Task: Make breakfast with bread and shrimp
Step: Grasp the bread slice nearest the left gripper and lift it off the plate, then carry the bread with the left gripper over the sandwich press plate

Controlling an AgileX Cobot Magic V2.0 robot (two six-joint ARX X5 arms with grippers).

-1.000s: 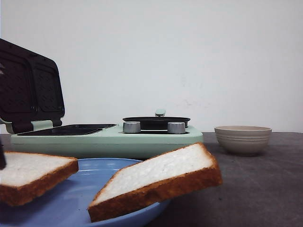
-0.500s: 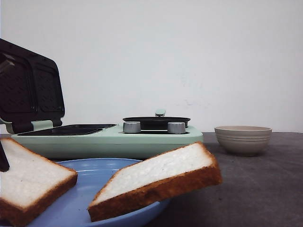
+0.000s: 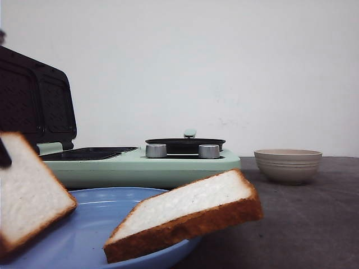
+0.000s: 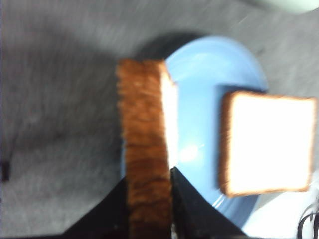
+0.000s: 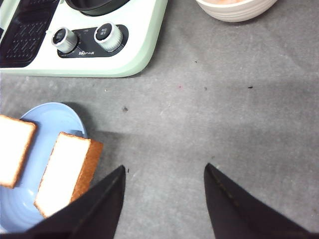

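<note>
My left gripper (image 4: pixel 148 181) is shut on one bread slice (image 4: pixel 144 149), gripping it edge-on by the crust. In the front view that slice (image 3: pixel 25 190) hangs tilted at the far left above the blue plate (image 3: pixel 106 218). The second bread slice (image 3: pixel 188 216) leans on the plate's right rim; it also shows in the left wrist view (image 4: pixel 269 144) and the right wrist view (image 5: pixel 62 174). My right gripper (image 5: pixel 164 172) is open and empty over bare grey table, right of the plate (image 5: pixel 52 119). The shrimp barely show as pale pink inside the bowl (image 5: pixel 234 7).
A mint-green breakfast maker (image 3: pixel 140 162) stands behind the plate with its dark lid (image 3: pixel 36 101) raised, a grill plate at its left, a small black pan (image 3: pixel 185 144) and two silver knobs (image 3: pixel 182 151). The beige bowl (image 3: pixel 287 164) stands at the right.
My left gripper has lifted its bread slice off the plate; the slice has risen and tilted steeply upward. The other slice and the right gripper have not moved.
</note>
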